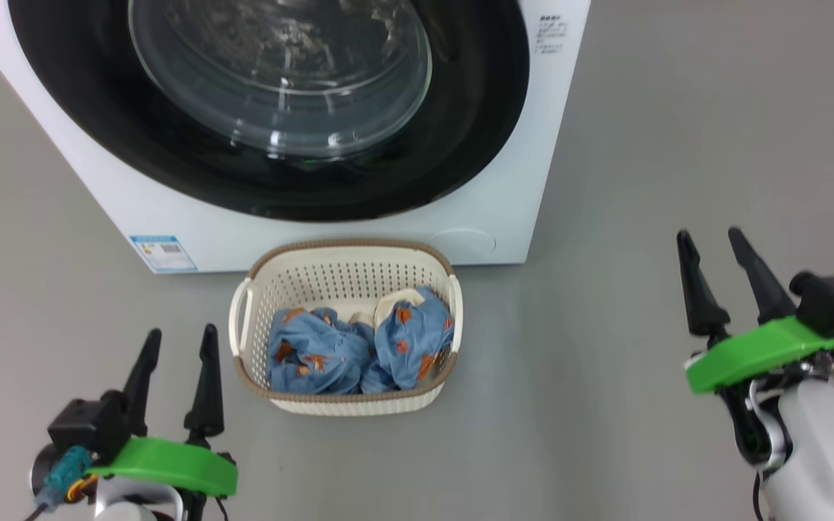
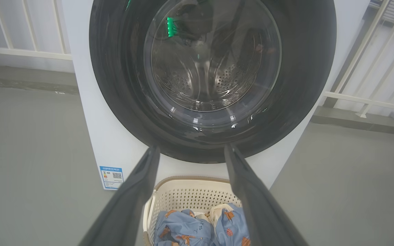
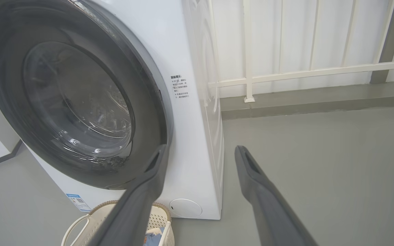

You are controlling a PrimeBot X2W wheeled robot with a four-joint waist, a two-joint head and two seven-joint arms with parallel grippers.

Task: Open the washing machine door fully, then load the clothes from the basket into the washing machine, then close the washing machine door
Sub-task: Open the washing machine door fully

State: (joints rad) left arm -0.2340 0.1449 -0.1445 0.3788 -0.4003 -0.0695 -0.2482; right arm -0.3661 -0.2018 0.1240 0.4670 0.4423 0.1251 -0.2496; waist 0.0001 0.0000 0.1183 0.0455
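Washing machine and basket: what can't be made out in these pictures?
- washing machine top: head view, cut off by the upper edge.
- blue label sticker print: head view, too small to read.
- clothes count: head view, bunched together in the basket, lower layers hidden.
- whether the drum is empty: left wrist view, reflections on the washing machine door glass obscure it.

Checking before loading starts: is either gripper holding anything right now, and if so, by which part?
Nothing is held. The left gripper and the right gripper are both open and empty, clear of the basket and the clothes.
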